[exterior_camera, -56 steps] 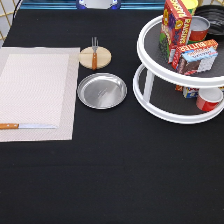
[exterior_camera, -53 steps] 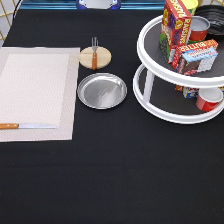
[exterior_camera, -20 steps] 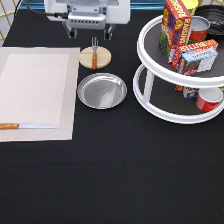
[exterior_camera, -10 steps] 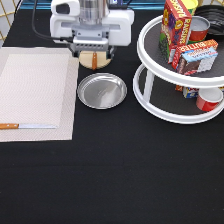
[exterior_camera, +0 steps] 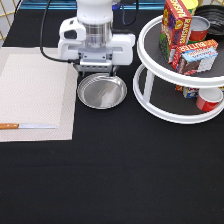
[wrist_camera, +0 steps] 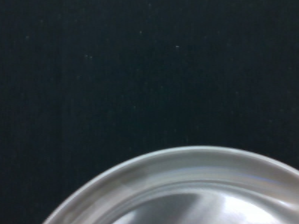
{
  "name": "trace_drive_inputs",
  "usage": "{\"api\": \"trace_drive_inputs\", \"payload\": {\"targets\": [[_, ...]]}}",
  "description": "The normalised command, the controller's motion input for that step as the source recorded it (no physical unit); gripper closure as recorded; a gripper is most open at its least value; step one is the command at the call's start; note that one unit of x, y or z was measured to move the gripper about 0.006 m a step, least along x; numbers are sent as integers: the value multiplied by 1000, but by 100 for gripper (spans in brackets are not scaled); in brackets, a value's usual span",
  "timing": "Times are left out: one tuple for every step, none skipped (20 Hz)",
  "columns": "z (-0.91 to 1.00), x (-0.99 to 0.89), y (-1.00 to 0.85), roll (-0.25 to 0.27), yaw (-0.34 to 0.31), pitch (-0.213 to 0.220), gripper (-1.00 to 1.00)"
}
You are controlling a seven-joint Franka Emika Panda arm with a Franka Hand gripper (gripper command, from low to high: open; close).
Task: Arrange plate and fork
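The round shiny silver plate (exterior_camera: 102,92) lies on the black tablecloth, just to the exterior view's right of the placemat. Its rim also shows in the wrist view (wrist_camera: 198,165) against the black cloth. My gripper (exterior_camera: 97,71) hangs low over the plate's far edge, at the exterior view's top centre. The white hand covers the spot behind the plate, so the fork is hidden. The gripper holds nothing that I can see.
A beige placemat (exterior_camera: 32,90) lies at the exterior view's left, with a wooden-handled knife (exterior_camera: 27,126) near its bottom edge. A white two-tier turntable (exterior_camera: 150,102) with boxes and cans stands at the right, close to the plate.
The arm has come in from the exterior view's top and dropped down to the plate's far edge. It now covers the wooden coaster and the fork. The plate and knife have not moved.
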Motion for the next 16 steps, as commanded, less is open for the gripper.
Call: {"api": "trace_drive_inputs", "payload": {"targets": [[-237,340,0,93,0,68,-100],[-217,371,0,95,0,74,-100],[-211,377,0,101,0,79,-100],[-177,423,0,106,9,89,-100],[-191,374,-23,123,12,92,-100],[-189,346,-71,141,13,94,-100],[-163,306,-160,164,17,101,-100],[-166,283,-229,179,17,103,-100],[-183,257,-237,180,13,108,-100],[-180,206,-294,197,15,115,-100],[-180,240,-237,177,11,122,-100],[-163,183,-237,170,6,122,-100],[-174,120,-286,178,6,123,-100],[-200,66,-323,182,3,117,-100],[-186,71,-314,183,4,117,-100],[-166,103,-291,181,4,121,-100]]}}
